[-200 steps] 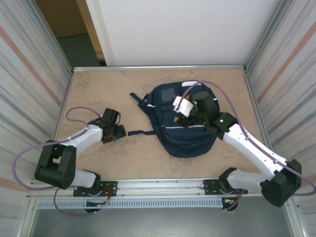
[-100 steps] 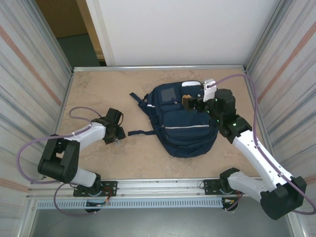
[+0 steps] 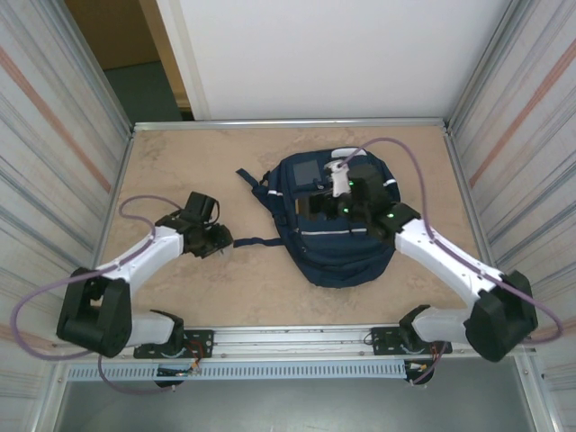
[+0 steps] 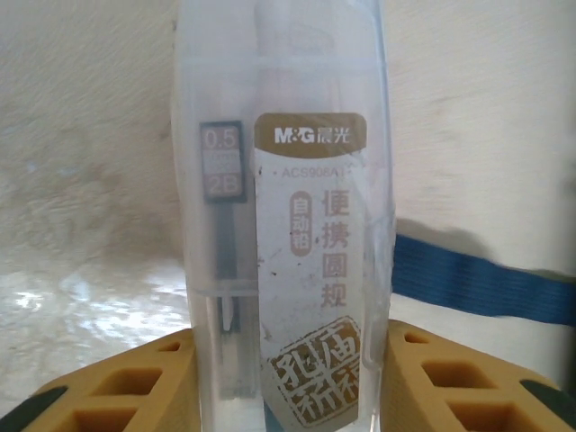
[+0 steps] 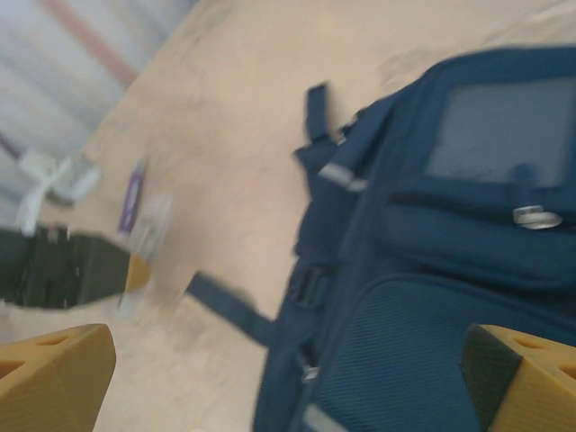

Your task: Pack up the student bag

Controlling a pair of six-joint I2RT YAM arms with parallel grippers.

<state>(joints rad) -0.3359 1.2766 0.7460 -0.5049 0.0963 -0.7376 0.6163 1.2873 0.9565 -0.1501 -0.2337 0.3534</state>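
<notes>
Lying flat on the counter, a little right of centre, the student bag has its square grey panel toward the far wall. A dark strap trails out to the left along the surface. The left hand sits low over the counter just beside the end of that strap, left of the bag. It is clamped on a clear plastic case. In the left wrist view the case stands upright between the 2 yellow fingers, which grip its sides near the bottom. The case bears a brown M&G label with Chinese print below it and, on its left, a small tube marked 0.5 and 2B. Behind it is the pale counter, and the blue strap crosses the right of that view.

The right hand hovers over the upper front of the bag, its arm reaching in from the right. In the right wrist view its 2 yellow fingertips stand far apart at the lower corners with nothing between them. Beneath lie the navy fabric, the grey panel and a silver zip pull. That view is blurred, but the left hand and the case can be made out at its left edge.
</notes>
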